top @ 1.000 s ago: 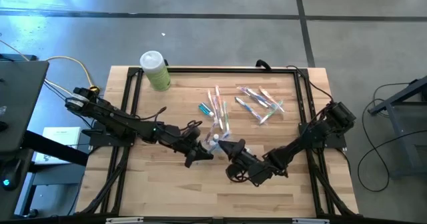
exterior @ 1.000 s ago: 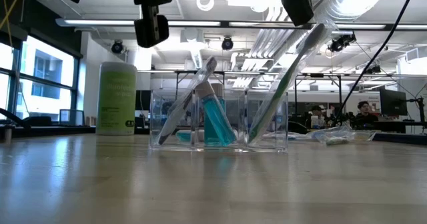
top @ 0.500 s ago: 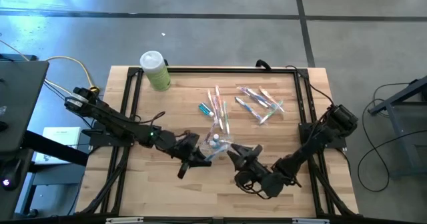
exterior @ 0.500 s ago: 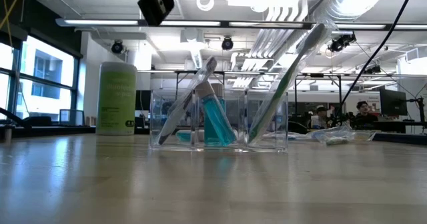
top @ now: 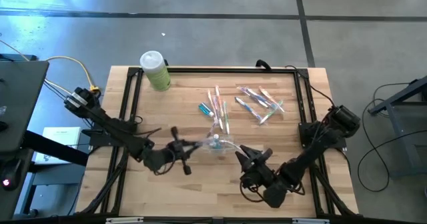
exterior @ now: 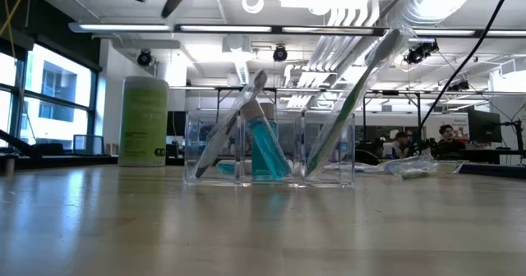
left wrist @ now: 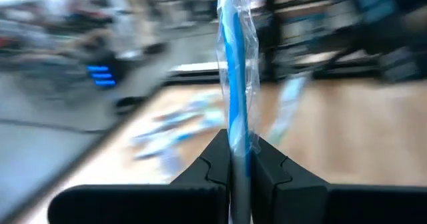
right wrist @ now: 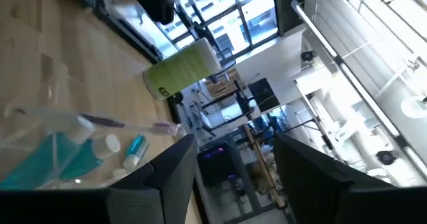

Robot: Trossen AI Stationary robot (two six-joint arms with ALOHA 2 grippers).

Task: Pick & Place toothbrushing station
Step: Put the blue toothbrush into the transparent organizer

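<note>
The left gripper (left wrist: 231, 167) has its jaws clamped on a wrapped toothbrush (left wrist: 233, 84), blue inside clear film, held above the worktop (top: 173, 197) just left of the clear organiser (top: 220, 144); the right gripper (right wrist: 230, 161) has jaws standing apart and empty, near the organiser's right side; the organiser already holds toothbrushes and a blue tube; more wrapped brushes (top: 261, 104) lie beyond it. The step in hand looks like carrying this brush; next it needs lining up over a free compartment.
</note>
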